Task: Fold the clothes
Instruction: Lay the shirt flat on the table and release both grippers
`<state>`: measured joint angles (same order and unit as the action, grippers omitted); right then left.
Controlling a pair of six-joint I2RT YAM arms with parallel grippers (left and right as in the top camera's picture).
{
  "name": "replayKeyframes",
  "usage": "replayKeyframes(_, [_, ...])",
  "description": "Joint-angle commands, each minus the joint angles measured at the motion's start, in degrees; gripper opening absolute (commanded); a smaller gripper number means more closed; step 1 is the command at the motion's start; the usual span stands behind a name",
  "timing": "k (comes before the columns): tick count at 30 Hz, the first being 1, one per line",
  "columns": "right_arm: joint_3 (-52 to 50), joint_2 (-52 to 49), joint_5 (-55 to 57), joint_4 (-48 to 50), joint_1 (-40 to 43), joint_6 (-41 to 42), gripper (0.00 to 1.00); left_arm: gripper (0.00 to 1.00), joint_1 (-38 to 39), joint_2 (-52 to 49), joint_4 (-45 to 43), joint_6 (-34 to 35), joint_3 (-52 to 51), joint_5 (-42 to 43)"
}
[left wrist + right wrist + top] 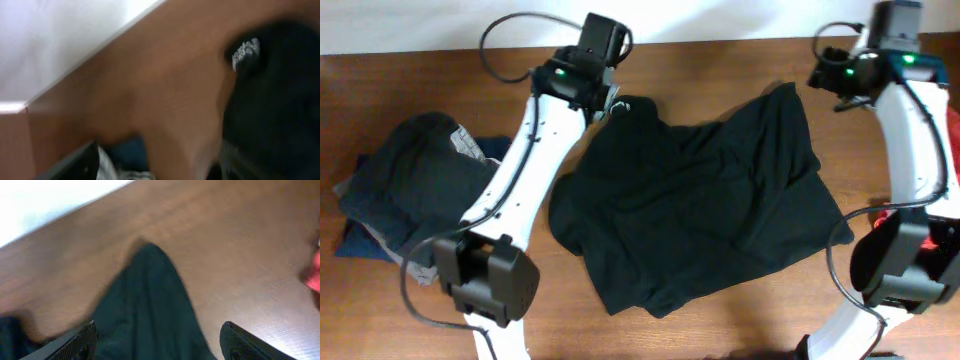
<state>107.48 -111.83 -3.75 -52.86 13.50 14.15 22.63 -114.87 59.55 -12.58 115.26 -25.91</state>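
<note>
The clothes (700,210) lie spread mid-table; both my jaws gape, gripping nothing.
Overhead: plain black and rumpled on the table (720,55), long axis left-right, neck far-left by my left gripper (610,103), my right gripper (832,78) beside the far-right corner. Left wrist: blurred white neck tag (245,52), fingers (75,165) spread. Right wrist: a cloth peak points at the far edge between spread fingers (245,342).

I see bare table (760,310) along the near edge and behind the black garment (700,200). A grey clothes pile (400,190) blocks the left, and a red thing (892,213) crowds the right.
</note>
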Motion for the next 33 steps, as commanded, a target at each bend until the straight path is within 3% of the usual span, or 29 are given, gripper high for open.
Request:
replayKeyframes(1, [0.5, 3.3, -5.9, -3.4, 3.1, -0.6, 0.82, 0.8, -1.6, 4.5, 4.5, 4.0, 1.1, 10.7])
replayKeyframes(3, [0.5, 3.8, -10.1, -5.8, 4.3, -0.6, 0.82, 0.8, -2.9, 4.5, 4.4, 3.4, 1.0, 24.3])
replayKeyframes(4, [0.5, 3.8, -12.1, -6.8, 4.7, -0.7, 0.82, 0.7, -3.5, 3.9, 3.5, 0.9, 0.9, 30.6])
replayKeyframes(7, [0.4, 3.8, -15.2, -9.1, 4.9, -0.7, 0.82, 0.5, -4.0, 0.4, 0.6, -2.2, 0.7, 32.6])
replayKeyframes(9, [0.4, 3.8, -15.2, -10.6, 4.4, -1.3, 0.82, 0.19, -4.0, -2.7, -1.0, -2.6, 0.7, 32.0])
replayKeyframes(11, [0.4, 3.8, -15.1, -11.3, 3.6, -3.4, 0.78, 0.01, -4.0, -6.4, -2.5, -2.6, 0.7, 32.3])
replayKeyframes(14, [0.2, 3.6, -14.8, -12.2, 1.9, -5.6, 0.7, 0.0, -4.0, -11.5, -5.0, -2.6, 0.7, 34.2])
replayKeyframes(24, [-5.8, 1.8, -14.5, -12.4, -0.8, -5.6, 0.7, 0.0, -4.0, -20.9, -5.2, -3.8, 0.7, 36.2])
replayKeyframes(33, [-14.3, 1.8, -14.5, -9.7, -0.8, -5.6, 0.7, 0.0, -5.1, -28.1, -7.7, -4.5, 0.7, 32.0])
